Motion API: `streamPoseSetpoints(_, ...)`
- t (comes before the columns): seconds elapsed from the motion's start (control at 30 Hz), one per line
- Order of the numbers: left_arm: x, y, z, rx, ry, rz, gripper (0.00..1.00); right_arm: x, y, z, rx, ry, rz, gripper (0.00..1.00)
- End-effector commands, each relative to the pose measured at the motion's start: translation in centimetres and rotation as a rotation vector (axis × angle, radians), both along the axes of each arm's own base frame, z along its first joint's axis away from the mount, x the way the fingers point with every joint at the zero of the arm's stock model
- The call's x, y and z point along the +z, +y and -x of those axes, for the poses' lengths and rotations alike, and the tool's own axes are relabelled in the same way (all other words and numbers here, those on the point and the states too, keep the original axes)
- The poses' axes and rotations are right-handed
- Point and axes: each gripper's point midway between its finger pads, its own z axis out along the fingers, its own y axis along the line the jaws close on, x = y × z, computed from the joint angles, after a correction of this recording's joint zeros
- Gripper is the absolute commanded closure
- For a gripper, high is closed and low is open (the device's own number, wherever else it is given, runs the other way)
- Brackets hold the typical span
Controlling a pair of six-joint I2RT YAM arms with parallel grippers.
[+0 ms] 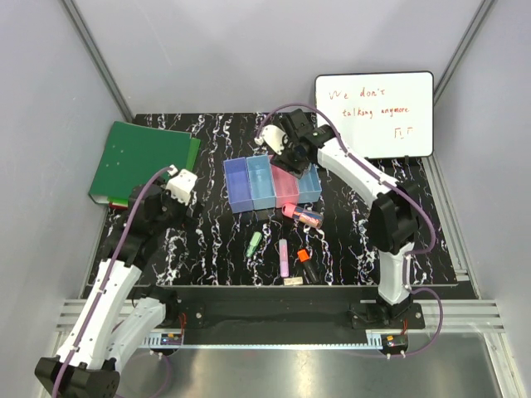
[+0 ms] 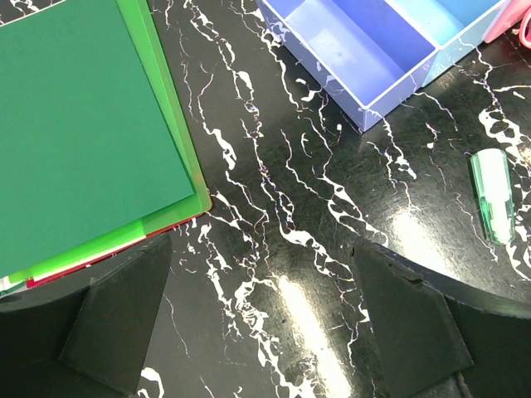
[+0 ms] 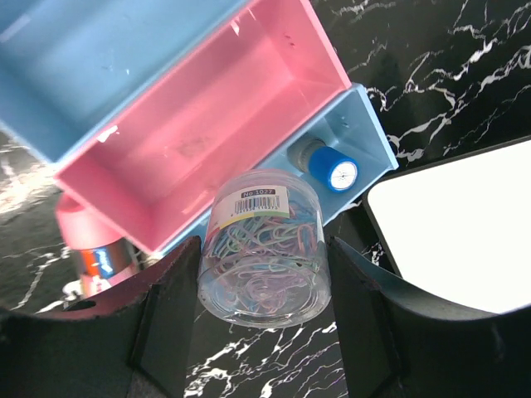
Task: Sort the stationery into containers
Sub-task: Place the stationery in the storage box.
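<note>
Bottle [image 3: 332, 170] lies in the rightmost bin [image 3: 366, 126].

Bright overhead light, glare on glossy tabletop [image 2: 415, 232].

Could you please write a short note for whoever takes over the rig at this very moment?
The left hand is open and empty, over the table between the green binder and the bins.
The right hand is shut on the clear jar, at the edge of the pink bin and the light blue bin, not yet released.
Done: the blue-capped bottle is in the light blue bin.
Left: the pink-capped tube, green highlighter, pink highlighter, orange-capped marker and eraser lie on the table.
</note>
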Motion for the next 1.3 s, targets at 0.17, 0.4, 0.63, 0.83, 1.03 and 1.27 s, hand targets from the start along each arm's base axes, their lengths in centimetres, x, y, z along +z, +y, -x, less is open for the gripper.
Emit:
streamPoseSetpoints(0.17, 2.7, -0.3, -0.4, -0.018, -0.077, 0.024, 0.03, -0.6, -1.8, -3.2, -0.021, -0.042, 0.024, 0.89)
streamPoseSetpoints(0.4, 2.6, -0.5, -0.4, -0.019, -0.068, 0.031, 0.03, -1.7, -2.7, -2.3, -0.015, -0.011, 0.046, 0.89)
streamPoseSetpoints(0.63, 3.2, -0.5, -0.6, -0.024, -0.083, 0.025, 0.03, -3.4, -3.3, -1.5, -0.003, 0.032, 0.065, 0.89)
streamPoseSetpoints(0.83, 3.3, -0.5, -0.8, -0.023, -0.081, 0.022, 0.03, -4.6, -3.6, -1.2, 0.002, 0.058, 0.077, 0.82)
streamPoseSetpoints(1.03, 3.2, -0.5, -0.8, -0.024, -0.078, 0.020, 0.03, -5.0, -3.5, -1.5, 0.002, 0.060, 0.084, 0.69)
streamPoseSetpoints(1.27, 3.3, -0.5, -0.7, -0.024, -0.080, 0.024, 0.03, -6.1, -3.5, -1.5, 0.011, 0.078, 0.099, 0.58)
